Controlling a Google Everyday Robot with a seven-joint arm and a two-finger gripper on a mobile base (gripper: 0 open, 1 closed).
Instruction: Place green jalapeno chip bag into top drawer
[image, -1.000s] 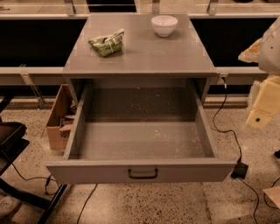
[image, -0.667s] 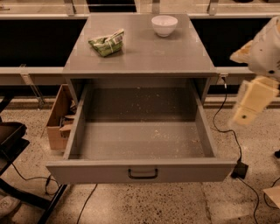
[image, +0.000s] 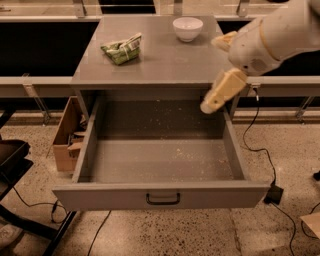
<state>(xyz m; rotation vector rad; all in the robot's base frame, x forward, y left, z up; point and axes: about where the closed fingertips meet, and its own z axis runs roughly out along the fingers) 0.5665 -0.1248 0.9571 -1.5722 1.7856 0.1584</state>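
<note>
The task is barely begun. The drawer (image: 159, 161) stands pulled fully out with nothing on its speckled floor, so that step needs no work. The bag (image: 121, 49) lies on the table (image: 167, 67), well to the left of the end effector (image: 221, 91) and farther back. It has been neither grasped nor lifted. What is left, as I judge it, is the reach, the grip, the carry and the drop.

The end effector hangs at the table's front right corner, above the drawer's right rear part and touching nothing. It carries no load; it is fully open.

For room, the table edge lies close to the end effector; whether a move toward the bag has to rise over that lip first I cannot tell. The bowl (image: 187, 28) sits beyond it and a little left, well apart from the bag, so there is a free lane across the tabletop. Below and to the left, the drawer offers a wide, shallow opening bounded by low walls and the front panel.
</note>
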